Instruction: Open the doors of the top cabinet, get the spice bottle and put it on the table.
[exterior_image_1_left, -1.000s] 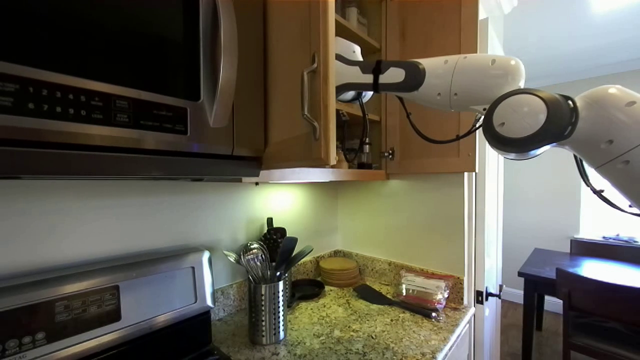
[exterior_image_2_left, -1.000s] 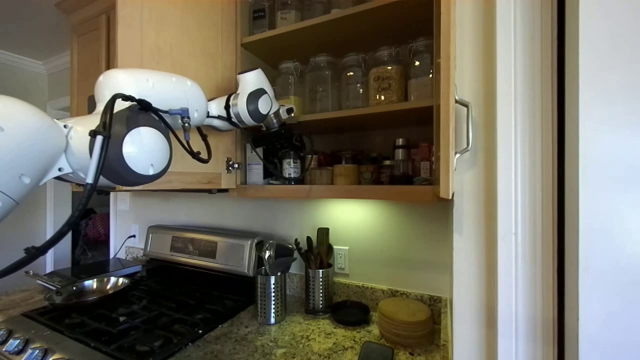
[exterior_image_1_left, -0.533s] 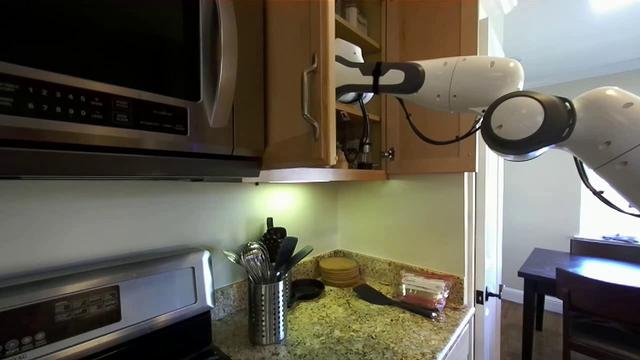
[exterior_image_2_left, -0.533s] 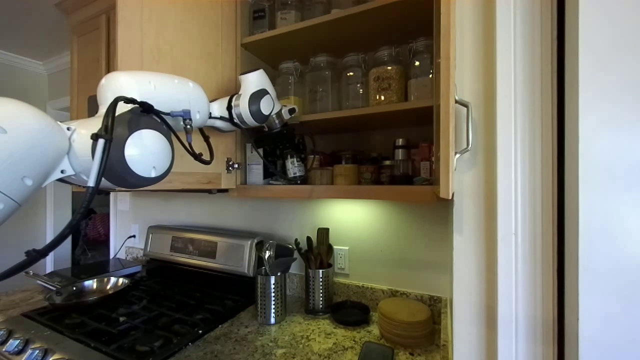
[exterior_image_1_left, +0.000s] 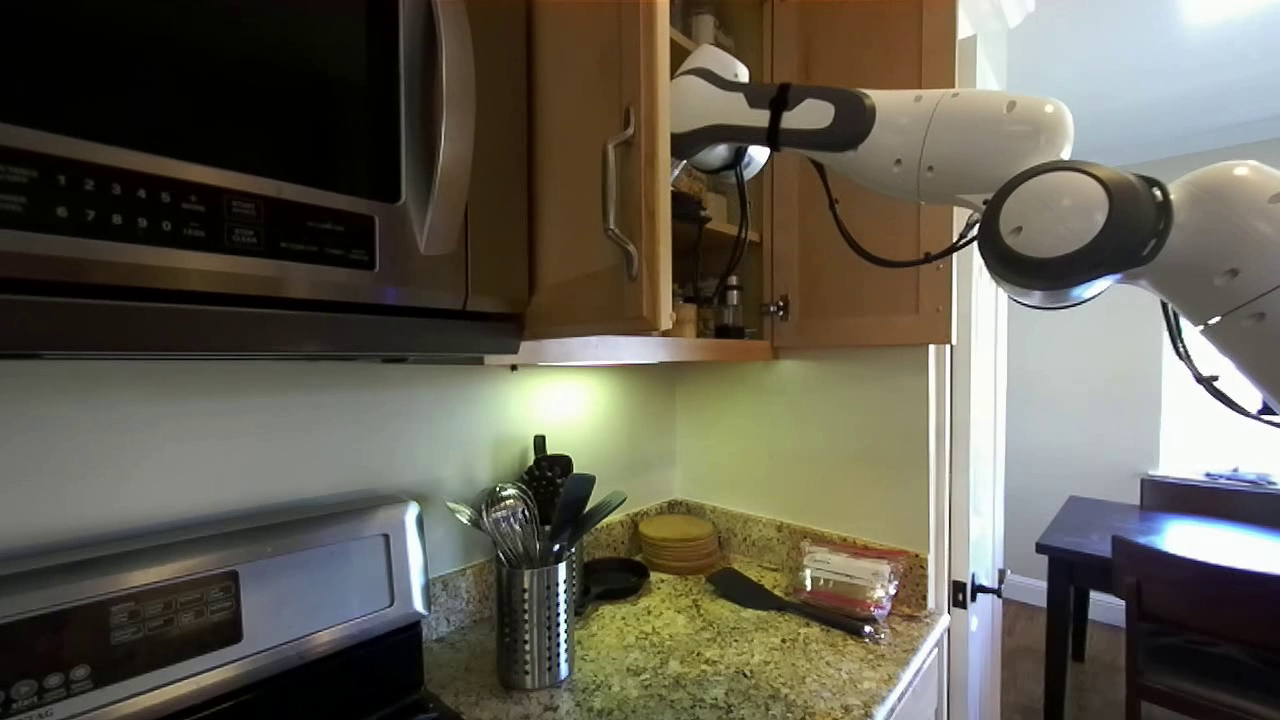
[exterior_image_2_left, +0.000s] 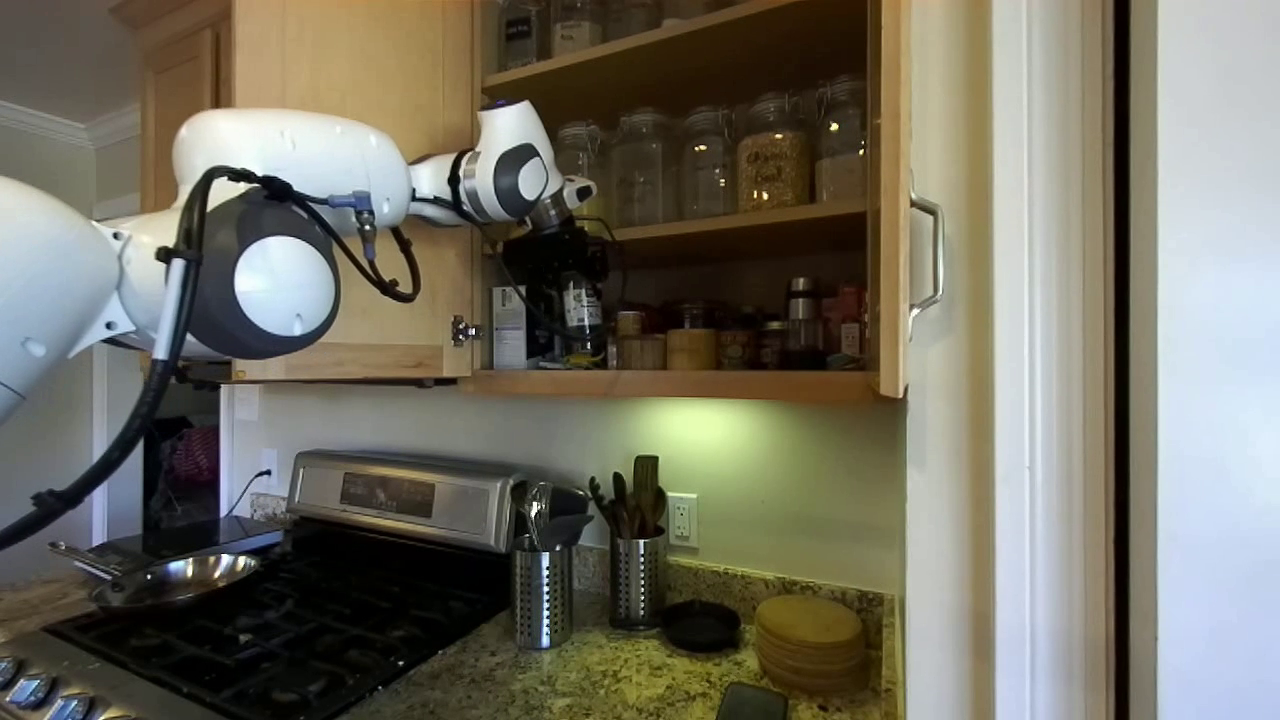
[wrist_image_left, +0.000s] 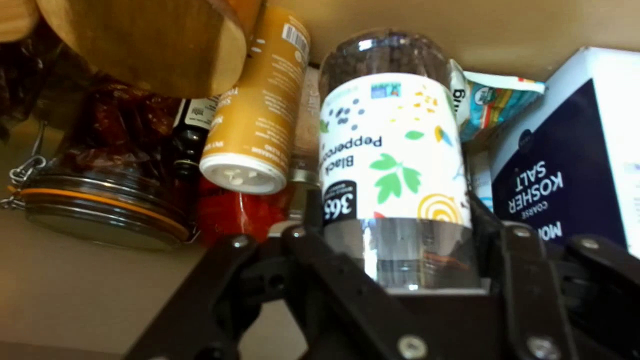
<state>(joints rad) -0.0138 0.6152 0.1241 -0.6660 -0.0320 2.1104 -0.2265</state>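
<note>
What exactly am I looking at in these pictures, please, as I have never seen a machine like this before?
The white machine is a robot arm reaching into a wooden wall cabinet whose two doors stand open. Two pictures come from cameras outside the robot, looking from different places; the close-up comes from a camera on the arm's wrist. There the dark jaws are closed on a spice bottle with a black-pepper label, holding it; a kosher salt box stands nearby. On the speckled countertop below you can see, among other things, two metal utensil holders, a black spatula, a small dark pan and a stack of round tan boards. The bottle has not yet been set down there.
</note>
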